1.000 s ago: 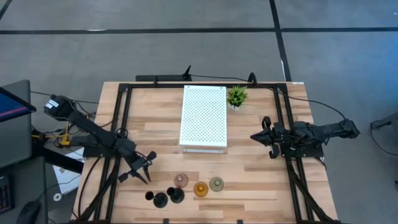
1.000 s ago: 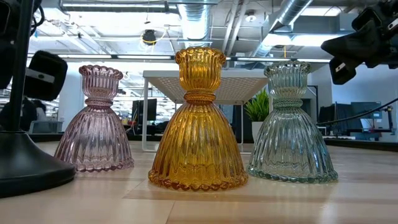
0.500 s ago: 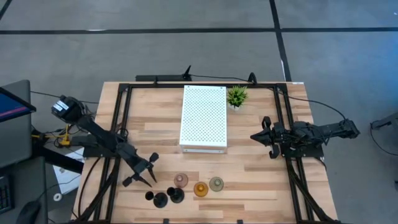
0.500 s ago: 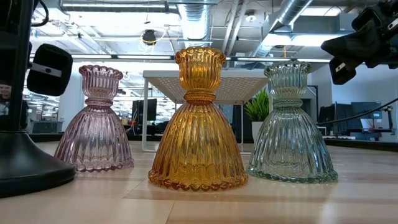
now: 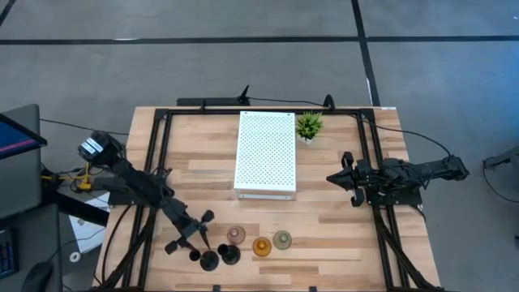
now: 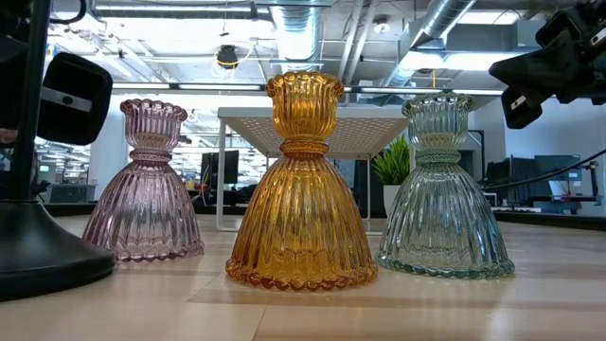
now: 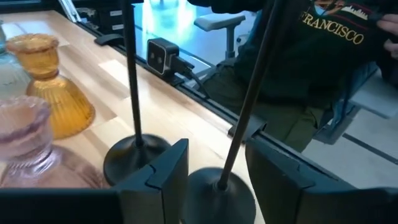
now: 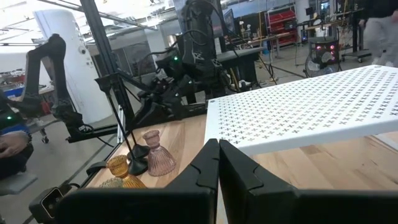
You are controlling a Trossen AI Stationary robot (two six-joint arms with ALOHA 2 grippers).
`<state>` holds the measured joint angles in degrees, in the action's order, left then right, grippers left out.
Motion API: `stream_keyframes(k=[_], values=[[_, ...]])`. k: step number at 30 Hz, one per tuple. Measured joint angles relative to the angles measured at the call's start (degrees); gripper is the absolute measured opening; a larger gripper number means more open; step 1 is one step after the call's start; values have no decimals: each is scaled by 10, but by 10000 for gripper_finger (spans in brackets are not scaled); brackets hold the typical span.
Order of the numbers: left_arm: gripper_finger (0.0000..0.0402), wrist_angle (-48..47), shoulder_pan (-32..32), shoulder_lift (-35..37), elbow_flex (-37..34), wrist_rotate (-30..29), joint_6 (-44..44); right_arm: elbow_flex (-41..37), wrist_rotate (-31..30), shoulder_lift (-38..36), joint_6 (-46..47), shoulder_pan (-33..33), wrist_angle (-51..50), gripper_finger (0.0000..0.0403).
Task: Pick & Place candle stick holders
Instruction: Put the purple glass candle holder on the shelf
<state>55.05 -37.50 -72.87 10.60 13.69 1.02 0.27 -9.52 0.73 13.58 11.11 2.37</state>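
Observation:
Two black holders with round bases and thin stems (image 5: 209, 259) (image 5: 229, 255) stand near the table's near edge. To their right stand the pink (image 5: 236, 235), amber (image 5: 261, 246) and grey-green (image 5: 282, 239) glass holders. All rest upright on their bases. My left gripper (image 5: 193, 235) is open, just left of the black holders. In the left wrist view its fingers stand on either side of the nearer black holder (image 7: 219, 186) without touching it; the second black holder (image 7: 135, 157) is beside it. My right gripper (image 5: 350, 180) is shut and empty, above the table's right side.
A white perforated platform (image 5: 266, 154) stands mid-table, with a small green potted plant (image 5: 309, 124) at its far right corner. Black frame rails (image 5: 154, 186) run along both table sides. A person in a dark sweatshirt (image 7: 311, 62) sits beyond the near edge.
My left gripper has gone toward the table's near edge and right, toward the black holders, staying open. The holders have not moved.

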Motion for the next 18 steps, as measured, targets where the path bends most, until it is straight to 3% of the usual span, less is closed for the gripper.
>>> stream_keyframes(k=[18], values=[[164,5,-15,-26,28,0,0,0,2,0,0,0,0,0]])
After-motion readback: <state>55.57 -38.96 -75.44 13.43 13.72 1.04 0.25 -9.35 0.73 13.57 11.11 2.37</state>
